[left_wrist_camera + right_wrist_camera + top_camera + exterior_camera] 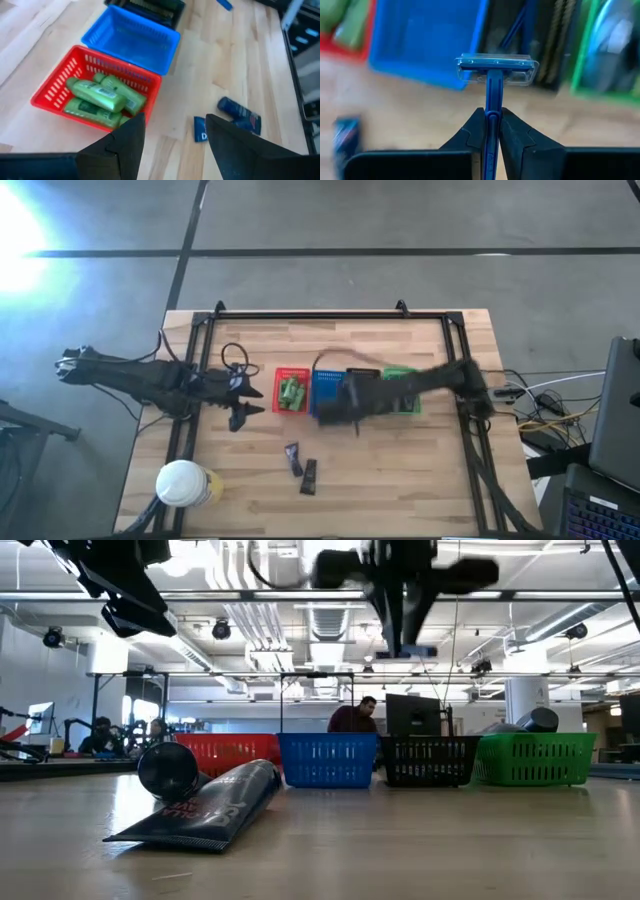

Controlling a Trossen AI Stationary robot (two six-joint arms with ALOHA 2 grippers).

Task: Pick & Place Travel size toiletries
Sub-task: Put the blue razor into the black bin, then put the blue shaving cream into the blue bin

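Observation:
My right gripper [492, 116] is shut on a blue razor [496, 67] and hovers over the table's middle [335, 412], at the near side of the blue basket [328, 388]. My left gripper [175, 125] is open and empty, held above the table left of the red basket [291, 390]. That basket holds green bottles [102, 97]. Two dark tubes [293, 458] [309, 477] lie flat on the wood nearer the front edge; the left wrist view also shows both tubes [240, 115]. My right gripper pinches the razor's blue handle [493, 107] between its two fingers, which lie along the handle. The head [496, 67], under a clear cap, sticks out beyond the fingertips. The razor is lifted clear of the table.
Four baskets stand in a row across the table's middle: red, blue, black [365, 385] and green [402, 392]. A round white-lidded yellow container [183, 483] sits at the near left corner. Cables lie by the left arm [235, 358]. A person [352, 716] sits in the room behind.

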